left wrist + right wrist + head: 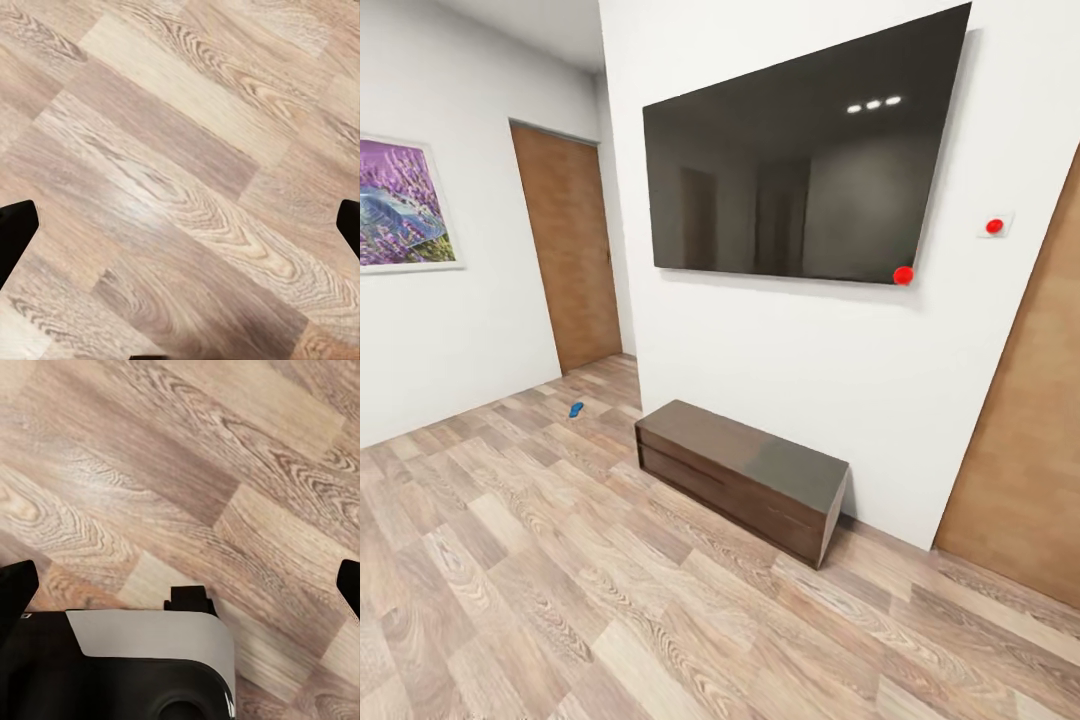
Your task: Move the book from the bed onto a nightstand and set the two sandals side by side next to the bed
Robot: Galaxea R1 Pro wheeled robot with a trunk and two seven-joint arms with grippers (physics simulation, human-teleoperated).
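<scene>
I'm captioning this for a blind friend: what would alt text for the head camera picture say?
A blue sandal lies on the wood plank floor near a tan door. A low dark dresser sits under a wall-mounted black TV; a purple painting hangs left.

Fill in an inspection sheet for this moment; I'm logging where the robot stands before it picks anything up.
Surface: wood plank floor, bare where both wrist cameras look.
Job's things: one blue sandal lying on the floor near the tan door.
Clutter: nothing seen.
Grippers: left gripper and right gripper both open, holding nothing, over the floor.
Cables: nothing seen.
Surroundings: white walls, dark wall screen, long low dark dresser below it, purple painting, a second tan door at right.
</scene>
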